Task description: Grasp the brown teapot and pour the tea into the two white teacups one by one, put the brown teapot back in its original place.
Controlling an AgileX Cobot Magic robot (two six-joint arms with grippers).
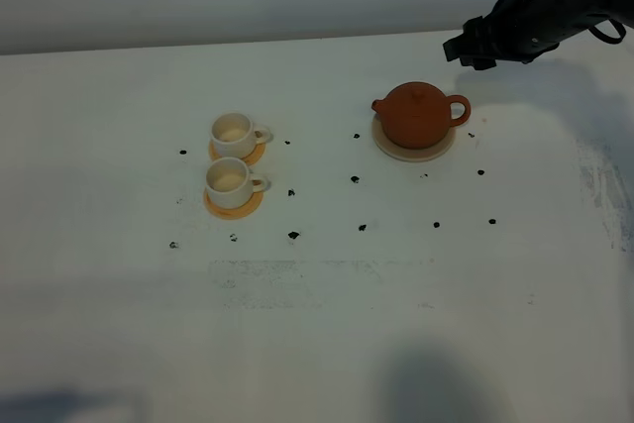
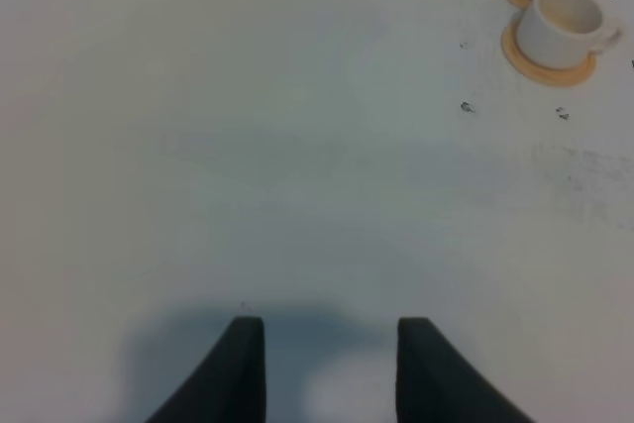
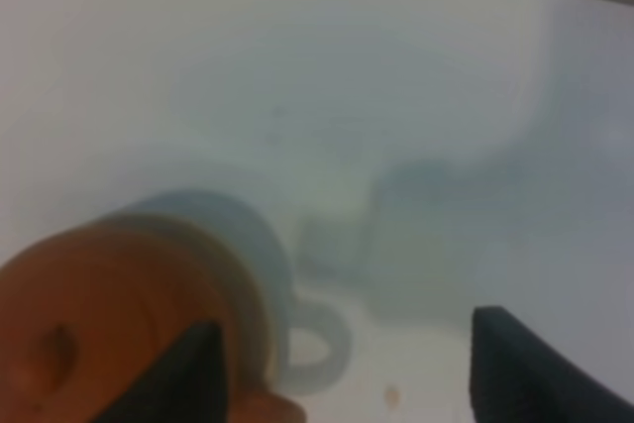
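Observation:
The brown teapot (image 1: 416, 114) stands upright on the pale cream coaster (image 1: 414, 152) at the right of the table. The two white teacups (image 1: 234, 134) (image 1: 230, 181) sit on orange-tan coasters at the left, one behind the other. My right gripper (image 1: 474, 50) hovers open and empty above and behind the teapot, apart from it. In the right wrist view the blurred teapot (image 3: 109, 324) lies beside one finger of the open right gripper (image 3: 347, 324). My left gripper (image 2: 330, 344) is open and empty over bare table, far from the cups (image 2: 560, 22), and is out of the exterior view.
Several small black marks (image 1: 293, 235) dot the white table around the cups and the teapot. A scuffed patch (image 1: 297, 269) shows on the table's middle front. The table's far edge (image 1: 198, 44) runs behind everything.

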